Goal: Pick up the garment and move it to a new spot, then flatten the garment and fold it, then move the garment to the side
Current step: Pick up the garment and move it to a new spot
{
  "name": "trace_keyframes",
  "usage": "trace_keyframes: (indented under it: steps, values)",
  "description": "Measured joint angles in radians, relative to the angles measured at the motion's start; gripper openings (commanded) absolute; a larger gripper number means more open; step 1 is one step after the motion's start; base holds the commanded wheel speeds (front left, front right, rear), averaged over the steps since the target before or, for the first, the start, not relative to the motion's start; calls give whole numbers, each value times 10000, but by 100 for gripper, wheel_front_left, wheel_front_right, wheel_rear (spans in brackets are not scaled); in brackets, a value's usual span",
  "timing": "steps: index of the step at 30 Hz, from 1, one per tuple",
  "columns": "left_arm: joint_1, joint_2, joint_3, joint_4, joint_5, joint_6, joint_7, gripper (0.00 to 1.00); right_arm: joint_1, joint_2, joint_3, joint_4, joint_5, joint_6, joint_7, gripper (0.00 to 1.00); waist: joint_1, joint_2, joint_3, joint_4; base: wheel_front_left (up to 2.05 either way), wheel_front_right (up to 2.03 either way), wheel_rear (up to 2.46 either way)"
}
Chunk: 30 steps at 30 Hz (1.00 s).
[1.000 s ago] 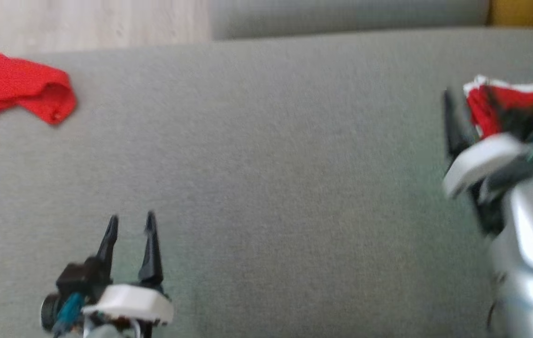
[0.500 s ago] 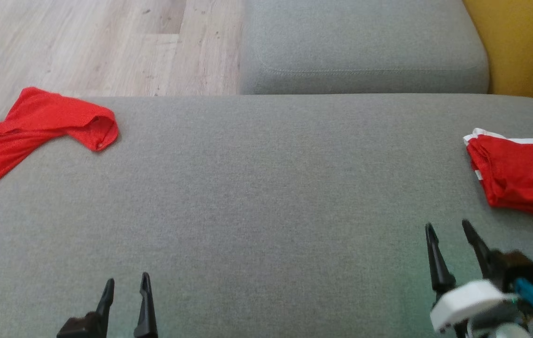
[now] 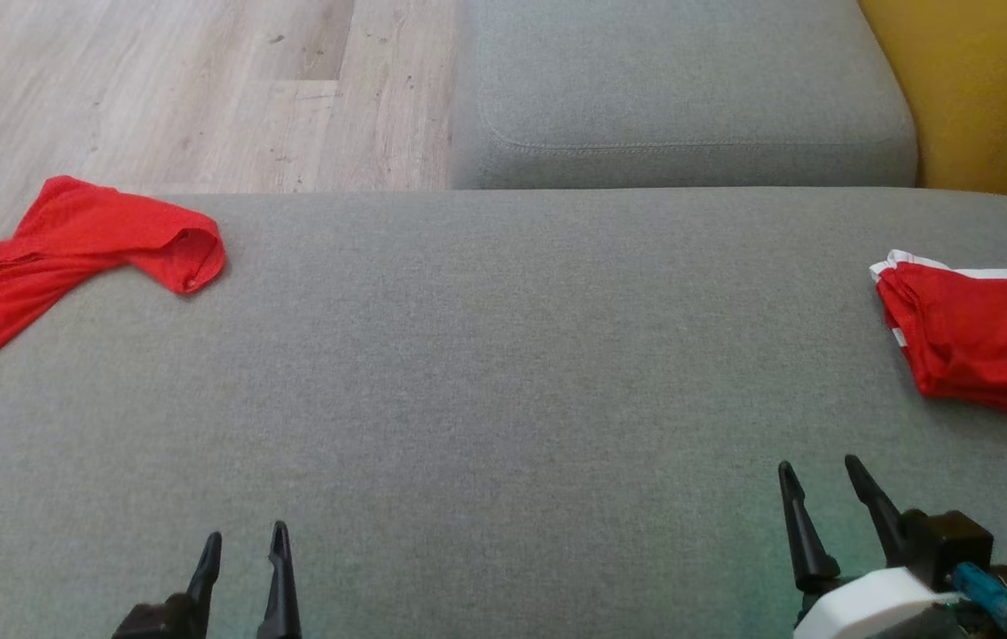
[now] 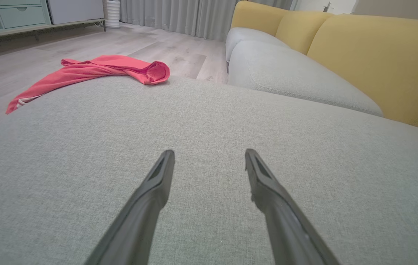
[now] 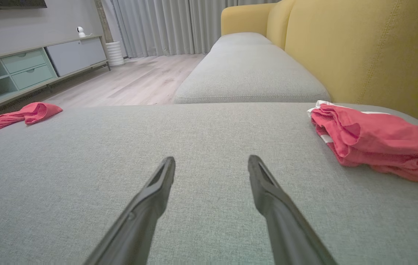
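Observation:
A folded red garment point(image 3: 973, 342) with white trim lies flat at the right end of the grey sofa seat point(image 3: 503, 373); it appears in the right wrist view point(image 5: 371, 140) too. A second red garment point(image 3: 86, 240) lies crumpled at the seat's far left corner, part of it hanging over the edge, also seen from the left wrist point(image 4: 98, 68). My right gripper point(image 3: 818, 463) hovers open near the front right, short of the folded garment, holding nothing point(image 5: 211, 159). My left gripper point(image 3: 246, 532) is open and empty at the front left point(image 4: 209, 152).
Behind the seat lies another grey cushion point(image 3: 680, 98), with a yellow backrest point(image 3: 982, 89) at the right. Wooden floor point(image 3: 157, 80) lies beyond the far left edge. A low cabinet point(image 5: 28, 70) stands across the room.
My right gripper has drawn back from the folded garment toward the front edge, leaving it on the seat. The head view has tilted up, so more of the floor and back cushion shows.

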Motion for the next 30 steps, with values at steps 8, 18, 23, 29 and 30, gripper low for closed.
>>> trace_keyframes:
  steps: [8,18,23,29,30]
  values:
    - [-3,6,-46,-23,0,-6,8,100,0,0,23,84,71,0,-4,100,0,0,-15,172,0,0,0]
    - [-43,125,-111,-209,140,33,159,100,62,4,-4,86,205,0,-180,100,0,0,-63,1582,0,0,0]
    - [-49,449,-17,-384,176,130,205,100,73,6,136,117,416,0,-280,100,0,0,-68,2796,0,0,0]
    - [100,531,709,-1014,173,552,67,100,-646,10,1020,280,407,0,-261,100,0,0,265,4024,0,0,0]
    - [200,533,800,-1091,173,612,10,100,-812,8,1110,303,407,0,-261,100,2,0,353,4096,0,0,0]
